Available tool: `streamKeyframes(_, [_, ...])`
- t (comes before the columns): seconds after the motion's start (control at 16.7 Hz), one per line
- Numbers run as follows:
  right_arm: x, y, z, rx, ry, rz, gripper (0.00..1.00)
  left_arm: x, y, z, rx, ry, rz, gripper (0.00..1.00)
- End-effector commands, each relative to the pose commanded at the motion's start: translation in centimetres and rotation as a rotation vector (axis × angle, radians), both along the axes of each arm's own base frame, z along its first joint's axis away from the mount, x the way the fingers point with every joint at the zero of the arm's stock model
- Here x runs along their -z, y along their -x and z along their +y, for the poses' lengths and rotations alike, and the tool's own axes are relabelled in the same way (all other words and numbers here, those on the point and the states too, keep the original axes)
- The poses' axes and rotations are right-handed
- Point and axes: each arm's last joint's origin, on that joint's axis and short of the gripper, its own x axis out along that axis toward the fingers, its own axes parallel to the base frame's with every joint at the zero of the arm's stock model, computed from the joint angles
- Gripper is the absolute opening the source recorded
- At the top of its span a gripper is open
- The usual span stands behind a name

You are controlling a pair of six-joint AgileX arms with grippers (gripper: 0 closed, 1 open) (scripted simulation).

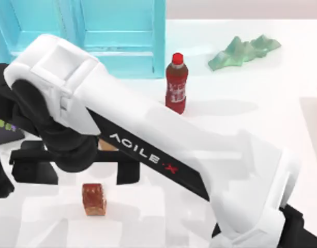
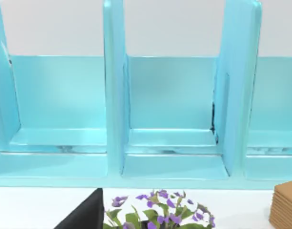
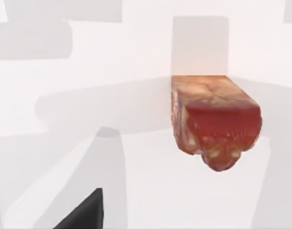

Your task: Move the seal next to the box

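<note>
The small glossy reddish-brown seal (image 1: 93, 199), a chunky block with a mottled orange-red surface, stood alone on the white table (image 1: 261, 129) toward the near left, upright and, by my reading, not yet picked up, so the task looked barely begun: the grasp, the carry and the setting down beside the box were all left to do. My right arm (image 1: 163, 150) reached across the table from the lower right toward the left, and its wrist camera looked at the seal (image 3: 215, 121) from close by, with bare table around the block and nothing touching it. I could not tell how far my right gripper was open, since its fingers were not clear to me; it appeared to have hold of nothing. My left wrist camera faced the light-blue open-fronted shelf unit (image 2: 115, 95) at the back left, with a purple-flowered plant (image 2: 160, 212) and the corner of a tan cardboard-coloured box (image 2: 285, 205) below it. A tall red-capped bottle (image 1: 176, 85) stood well apart from the seal, farther back, and a green crumpled piece (image 1: 243, 51) lay at the back right.
</note>
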Motion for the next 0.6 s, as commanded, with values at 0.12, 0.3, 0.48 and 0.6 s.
streamKeyframes(0.12, [0.0, 0.0, 0.0, 0.000, 0.000, 0.000, 1.00, 0.0, 0.0, 0.0, 0.000, 0.000, 0.000, 1.00])
streamKeyframes(0.3, [0.3, -0.3, 0.0, 0.002, 0.001, 0.001, 1.00, 0.0, 0.0, 0.0, 0.000, 0.000, 0.000, 1.00])
streamKeyframes(0.48, [2.4, -0.5, 0.5, 0.000, 0.010, 0.005, 1.00, 0.0, 0.0, 0.0, 0.000, 0.000, 0.000, 1.00])
streamKeyframes(0.6, [4.2, -0.6, 0.7, 0.000, 0.004, 0.002, 1.00, 0.0, 0.0, 0.0, 0.000, 0.000, 0.000, 1.00])
